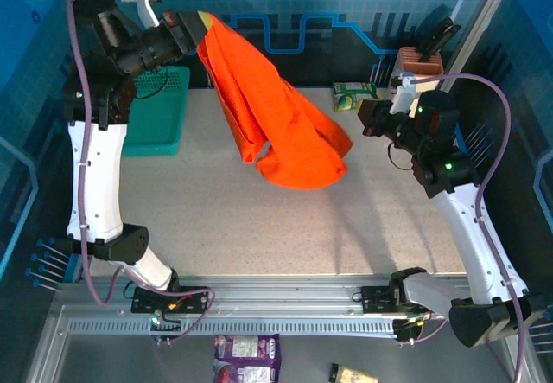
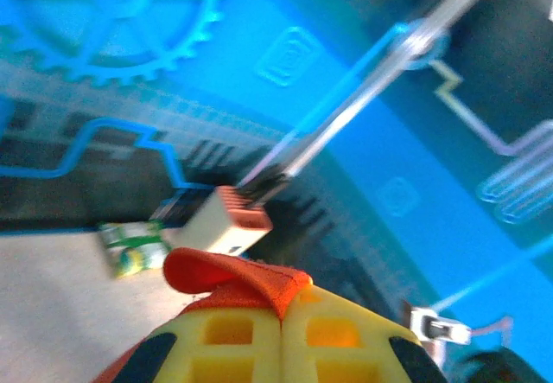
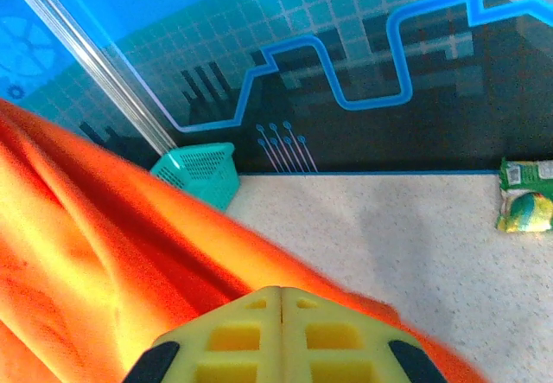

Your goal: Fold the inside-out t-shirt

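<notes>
The bright orange inside-out t-shirt (image 1: pixel 276 115) hangs in a slanted drape above the table, from the upper left down to a bunched lower end near the middle. My left gripper (image 1: pixel 197 30) is raised at the back left, shut on the shirt's top edge. In the left wrist view an orange fold (image 2: pixel 225 284) is pinched between the closed yellow fingers (image 2: pixel 283 314). My right gripper (image 1: pixel 356 128) is just clear of the shirt's lower right corner. In the right wrist view its yellow fingers (image 3: pixel 281 301) are shut, with the orange cloth (image 3: pixel 86 245) hanging beyond them and to the left.
A teal mesh basket (image 1: pixel 160 111) stands at the back left of the speckled table (image 1: pixel 216 219). A green packet (image 1: pixel 352 96) and a brown-topped white holder (image 1: pixel 417 63) sit at the back right. Snack packets (image 1: pixel 246 353) lie below the near rail.
</notes>
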### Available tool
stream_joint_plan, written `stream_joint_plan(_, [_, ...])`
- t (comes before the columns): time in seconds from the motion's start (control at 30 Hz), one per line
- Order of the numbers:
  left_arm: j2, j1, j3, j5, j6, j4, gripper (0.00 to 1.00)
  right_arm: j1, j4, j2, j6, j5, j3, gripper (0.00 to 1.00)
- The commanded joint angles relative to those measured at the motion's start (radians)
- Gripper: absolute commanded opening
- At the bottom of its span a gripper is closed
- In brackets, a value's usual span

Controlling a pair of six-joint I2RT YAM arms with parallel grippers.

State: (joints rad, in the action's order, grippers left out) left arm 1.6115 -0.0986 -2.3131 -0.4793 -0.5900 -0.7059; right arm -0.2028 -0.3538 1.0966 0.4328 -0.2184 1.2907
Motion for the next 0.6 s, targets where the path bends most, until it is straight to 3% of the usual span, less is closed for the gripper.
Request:
stream_joint_plan(0.0, [0.015,0.002,0.141,0.238,0.132,-0.179,0.0,-0.016,-0.097,0.003,-0.032,0.019,-0.015,0.04])
stream_joint_plan(0.13, [0.002,0.01,0.459,0.355,0.19,-0.158,0.0,-0.051,-0.17,0.041,-0.039,-0.006,-0.066,0.1])
stream_joint_plan(0.27, [0.007,0.069,0.714,0.35,0.174,-0.07,0.0,-0.18,-0.235,0.117,-0.063,0.04,-0.13,0.16])
stream_joint_plan(0.57, [-0.007,0.156,0.889,0.346,0.193,-0.017,0.0,-0.607,-0.261,0.411,0.015,0.269,-0.211,0.39])
